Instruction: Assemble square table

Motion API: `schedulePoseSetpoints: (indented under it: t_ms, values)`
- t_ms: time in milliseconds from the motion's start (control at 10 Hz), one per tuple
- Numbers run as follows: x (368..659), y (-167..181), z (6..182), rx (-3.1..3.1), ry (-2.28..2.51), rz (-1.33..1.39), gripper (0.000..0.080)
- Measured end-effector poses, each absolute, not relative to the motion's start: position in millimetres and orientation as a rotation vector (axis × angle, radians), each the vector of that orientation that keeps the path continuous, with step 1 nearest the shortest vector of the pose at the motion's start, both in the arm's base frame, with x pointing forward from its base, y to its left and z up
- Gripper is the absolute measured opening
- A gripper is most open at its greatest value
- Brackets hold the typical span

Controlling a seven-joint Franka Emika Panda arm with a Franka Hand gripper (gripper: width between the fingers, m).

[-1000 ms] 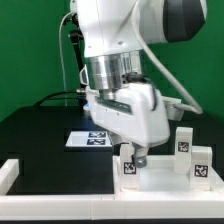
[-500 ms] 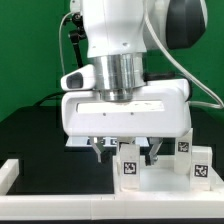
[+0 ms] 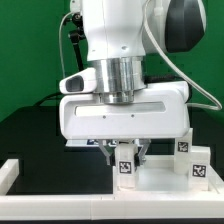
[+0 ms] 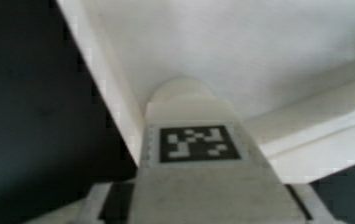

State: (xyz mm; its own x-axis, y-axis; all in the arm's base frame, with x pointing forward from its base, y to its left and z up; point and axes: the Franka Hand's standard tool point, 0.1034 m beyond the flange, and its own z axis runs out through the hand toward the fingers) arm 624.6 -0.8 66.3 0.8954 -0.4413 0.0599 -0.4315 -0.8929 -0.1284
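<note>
My gripper [image 3: 126, 155] points straight down over the white square table top [image 3: 165, 180] at the exterior view's right. Its fingers [image 3: 111, 152] stand on either side of a short white tagged leg [image 3: 127, 169] that stands upright on the slab's near corner. They are closing on it. In the wrist view the leg [image 4: 200, 135] with its tag fills the space between the fingers [image 4: 106, 205], with the white slab [image 4: 209, 40] behind it. My gripper [image 4: 200, 205] is closing on this leg. Two more tagged legs [image 3: 203, 165] [image 3: 185, 141] stand to the right.
The marker board [image 3: 80, 140] lies on the black table behind my hand, partly hidden. A long white L-shaped rail [image 3: 14, 172] runs along the front and left edge. The arm's white body blocks the middle of the scene.
One second ago the hand was turned sideways. It has rotated square to the camera, and since half a second ago the fingers have drawn in from wide open towards the leg.
</note>
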Motion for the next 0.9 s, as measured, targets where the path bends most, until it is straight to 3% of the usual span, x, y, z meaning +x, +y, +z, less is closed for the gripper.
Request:
schedulePoseSetpoints:
  t_ms: [400, 700, 900]
  values:
    - [627.0, -0.3, 70.2, -2.675, 1.398, -0.035, 0.0285]
    - [629.9, 10.1, 66.2, -2.041, 2.179, 0.112, 0.0287]
    - [630.1, 9.3, 66.4, -1.963, 2.252, 0.119, 0.0293]
